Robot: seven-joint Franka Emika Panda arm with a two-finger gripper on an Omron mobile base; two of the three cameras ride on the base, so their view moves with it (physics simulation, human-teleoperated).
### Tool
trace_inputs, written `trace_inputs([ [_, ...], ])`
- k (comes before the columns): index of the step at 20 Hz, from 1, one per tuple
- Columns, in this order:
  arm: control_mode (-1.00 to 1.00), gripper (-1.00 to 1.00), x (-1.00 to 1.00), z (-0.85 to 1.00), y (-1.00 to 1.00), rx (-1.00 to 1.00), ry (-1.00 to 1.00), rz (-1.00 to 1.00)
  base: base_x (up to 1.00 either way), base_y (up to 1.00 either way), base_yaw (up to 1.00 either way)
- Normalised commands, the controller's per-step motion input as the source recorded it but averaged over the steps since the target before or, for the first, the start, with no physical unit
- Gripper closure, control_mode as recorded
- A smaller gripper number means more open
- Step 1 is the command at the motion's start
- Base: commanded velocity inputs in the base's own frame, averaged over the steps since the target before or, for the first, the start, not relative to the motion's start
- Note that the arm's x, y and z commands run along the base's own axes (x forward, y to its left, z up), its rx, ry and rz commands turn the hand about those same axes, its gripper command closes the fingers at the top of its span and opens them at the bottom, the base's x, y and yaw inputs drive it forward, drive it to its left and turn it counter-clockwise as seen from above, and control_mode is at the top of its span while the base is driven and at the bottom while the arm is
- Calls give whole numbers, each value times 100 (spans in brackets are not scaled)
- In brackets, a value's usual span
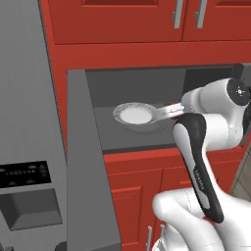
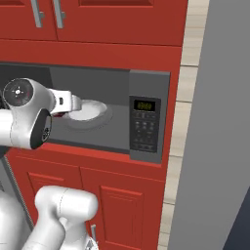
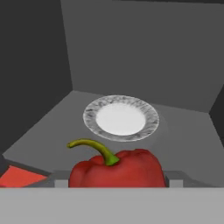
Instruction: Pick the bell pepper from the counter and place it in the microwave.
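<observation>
The bell pepper (image 3: 118, 168), glossy red with a curved green stem, sits low in the hand view with my gripper (image 3: 118, 183) shut on it. The fingers show on either side of the pepper. The microwave (image 1: 142, 83) is open, its wide grey door (image 1: 83, 152) swung out to the left. Its black keypad panel (image 2: 145, 124) shows a green display. The white plate (image 3: 120, 118) lies on the microwave floor just beyond the pepper. My hand (image 1: 170, 110) reaches into the opening at the plate's (image 1: 136, 115) right edge. From the right, the hand (image 2: 72, 104) is at the left rim of the plate (image 2: 92, 110).
Red cabinets (image 1: 142, 19) hang above the microwave and red cabinet doors (image 2: 112, 205) stand below it. The grey fridge with a dispenser panel (image 1: 27, 176) stands at the left. A tall grey panel (image 2: 219, 146) rises at the right. The microwave walls close in around the hand.
</observation>
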Motion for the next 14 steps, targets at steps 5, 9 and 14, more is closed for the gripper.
trace_inputs([
  [5, -100, 100, 61, -45, 3, 4, 2, 0, 0, 0, 0],
  [9, -100, 100, 26, -56, 0, 11, -2, 1, 0, 0, 0],
  [14, -100, 100, 27, -22, 0, 17, -12, 4, 0, 0, 0],
])
